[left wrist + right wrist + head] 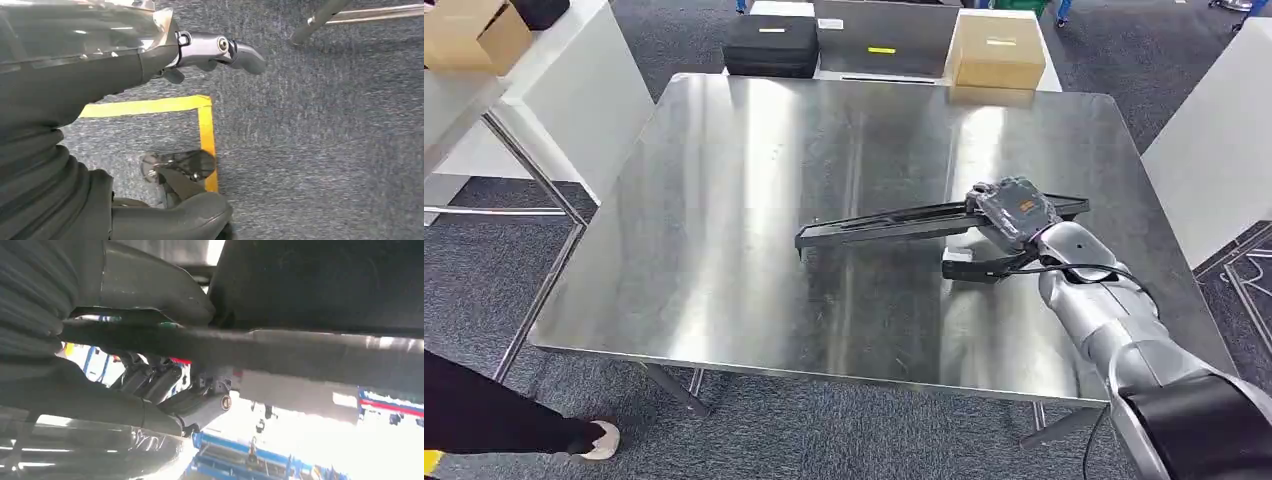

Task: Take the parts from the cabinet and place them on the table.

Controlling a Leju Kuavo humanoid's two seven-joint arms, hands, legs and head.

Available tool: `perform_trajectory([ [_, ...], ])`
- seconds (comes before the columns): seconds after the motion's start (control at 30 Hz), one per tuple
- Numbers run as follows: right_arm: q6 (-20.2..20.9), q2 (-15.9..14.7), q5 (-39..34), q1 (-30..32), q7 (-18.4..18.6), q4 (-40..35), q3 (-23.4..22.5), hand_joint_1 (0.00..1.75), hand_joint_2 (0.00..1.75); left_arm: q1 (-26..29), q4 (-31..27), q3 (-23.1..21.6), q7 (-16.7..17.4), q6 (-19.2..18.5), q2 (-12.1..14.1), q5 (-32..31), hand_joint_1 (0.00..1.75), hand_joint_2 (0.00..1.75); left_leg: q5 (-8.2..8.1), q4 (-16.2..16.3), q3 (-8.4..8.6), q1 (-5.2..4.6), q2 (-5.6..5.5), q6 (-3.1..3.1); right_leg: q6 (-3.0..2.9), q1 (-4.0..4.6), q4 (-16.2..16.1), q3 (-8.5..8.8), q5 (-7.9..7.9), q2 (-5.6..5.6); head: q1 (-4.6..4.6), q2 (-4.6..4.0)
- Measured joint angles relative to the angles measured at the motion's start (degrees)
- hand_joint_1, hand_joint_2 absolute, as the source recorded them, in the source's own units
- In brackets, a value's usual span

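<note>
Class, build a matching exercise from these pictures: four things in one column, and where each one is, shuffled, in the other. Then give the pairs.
Things:
1. long black part
2. black case
3. tan box
4. yellow tape

Places:
A. on the carpet
B. beyond the table's far edge, on the left
C. in the right hand, over the steel table
D. beyond the table's far edge, on the right

Pairs: 1-C, 2-B, 3-D, 4-A
</note>
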Motion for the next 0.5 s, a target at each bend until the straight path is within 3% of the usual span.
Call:
perform_trajectory([
  [0.03,-0.04,0.02,-0.07,-0.18,0.00,-0.05,0.02,1.75,1.75,-0.02,0.00,0.02,-0.02,0.00,-0.02,0.00,0.00,1.75,-0.75,0.61,0.05,0.02,-0.04,0.24,0.35,0.13,-0.24,-0.09,-0.22,0.05,0.15,0.00],
  [0.1,-0.04,0.02,-0.09,-0.35,0.00,-0.24,0.05,1.75,1.75,0.15,0.00,0.00,-0.07,0.00,-0.19,0.00,0.00,1.75,0.63,0.31,1.01,0.13,-0.21,0.36,0.68,0.44,-0.10,-0.03,-0.60,-0.01,0.13,0.00],
  [0.13,-0.07,0.13,-0.11,-0.58,-0.02,-0.29,0.07,1.75,1.75,0.18,0.00,0.00,-0.09,0.00,-0.39,0.00,0.00,1.75,0.89,0.23,0.82,0.07,-0.24,-0.25,-0.45,0.94,-0.05,0.24,-0.87,-0.15,0.44,0.00],
  [0.37,0.00,1.10,-0.50,-1.70,-0.92,-0.44,0.42,1.75,1.75,0.16,0.00,0.02,-2.05,2.80,-0.44,0.09,0.00,1.75,1.04,0.32,0.70,-0.83,-0.76,0.91,-0.12,0.57,-0.55,0.38,-0.36,-0.42,0.42,0.00],
  [0.4,0.00,1.36,-0.55,-1.87,-0.98,-0.57,0.53,0.00,1.75,0.16,0.00,0.02,-2.10,2.80,-0.50,0.11,0.00,1.75,1.01,0.32,0.69,-0.88,-0.76,0.97,0.08,0.51,-0.63,0.40,-0.28,-0.42,0.39,0.00],
  [0.5,-0.04,2.31,-1.00,-2.32,-1.05,-0.87,0.83,0.00,1.75,0.16,0.00,0.04,-2.30,2.82,-0.61,0.63,0.00,1.75,0.98,0.33,0.69,-0.94,-0.76,1.05,0.28,0.47,-0.75,0.43,-0.23,-0.42,0.39,0.00],
])
